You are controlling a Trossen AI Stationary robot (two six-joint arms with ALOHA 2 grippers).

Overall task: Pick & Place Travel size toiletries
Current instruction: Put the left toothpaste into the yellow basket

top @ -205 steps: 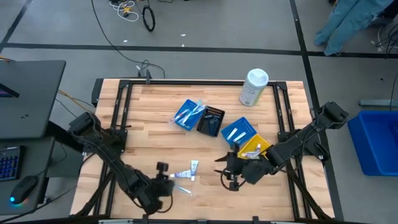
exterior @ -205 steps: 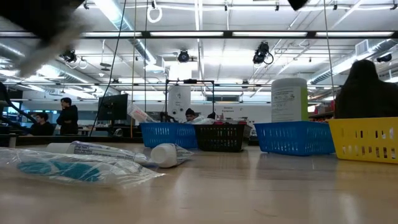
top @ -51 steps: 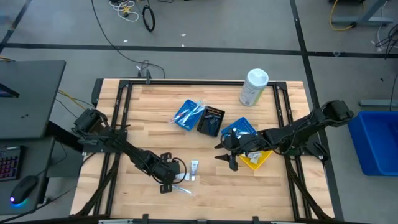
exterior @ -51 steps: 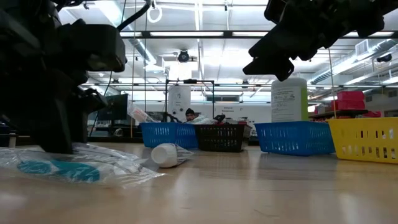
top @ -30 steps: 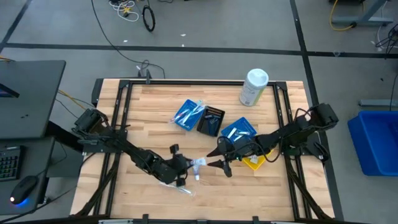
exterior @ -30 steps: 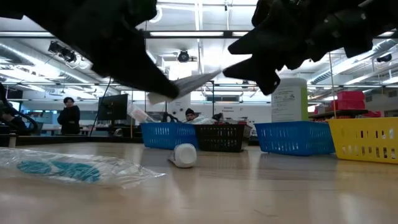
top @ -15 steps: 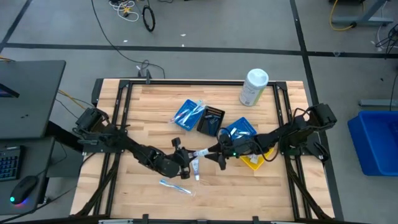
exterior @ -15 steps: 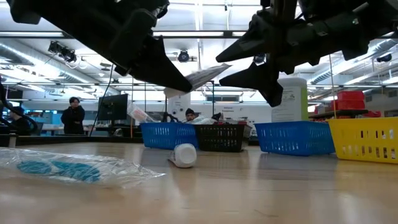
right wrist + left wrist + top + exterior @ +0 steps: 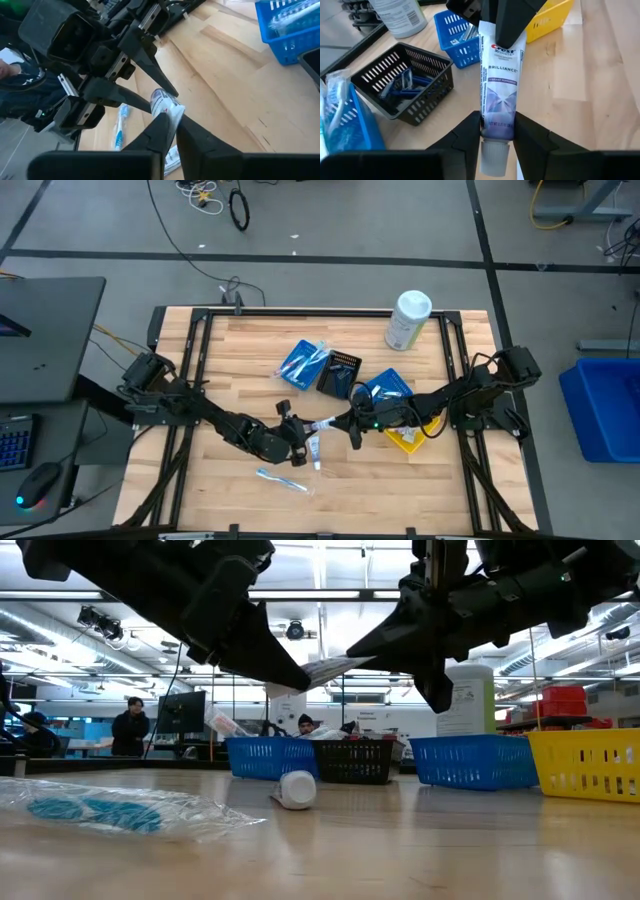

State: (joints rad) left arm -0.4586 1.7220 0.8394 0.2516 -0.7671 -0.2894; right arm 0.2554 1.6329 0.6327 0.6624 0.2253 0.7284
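Observation:
A small white toothpaste tube [image 9: 501, 95] hangs in the air over the table's middle, held at both ends. My left gripper [image 9: 303, 432] is shut on its cap end and my right gripper [image 9: 343, 423] is shut on its flat end. A second white tube [image 9: 313, 448] lies flat on the table just below them, its cap [image 9: 297, 790] toward the low camera. A blue toothbrush in a clear wrapper [image 9: 282, 478] lies flat near the front edge. My left gripper pinches the tube's shoulder just above the cap [image 9: 496, 134] between its two fingers [image 9: 470, 132]. The fingers come slanting from the table's left and lie along the tube, which is lifted clear and nearly level. My right gripper pinches the tube's flat crimped end [image 9: 172, 112] between its two fingertips [image 9: 161, 124]. It comes from the table's right, facing the left gripper, its fingers along the tube. The tube spans the gap between both grippers, clear of the table.
Behind the grippers stand a blue tray [image 9: 303, 363] with wrapped toothbrushes, a black tray [image 9: 340, 373] with blue razors, and a second blue tray [image 9: 385, 390]. A yellow tray [image 9: 410, 435] sits under the right arm. A white canister [image 9: 408, 320] stands at the far right.
My left gripper has carried the tube up and a little toward the far edge. My right gripper has come toward the table's left and met it. Its open fingers have shut on the tube's flat end.

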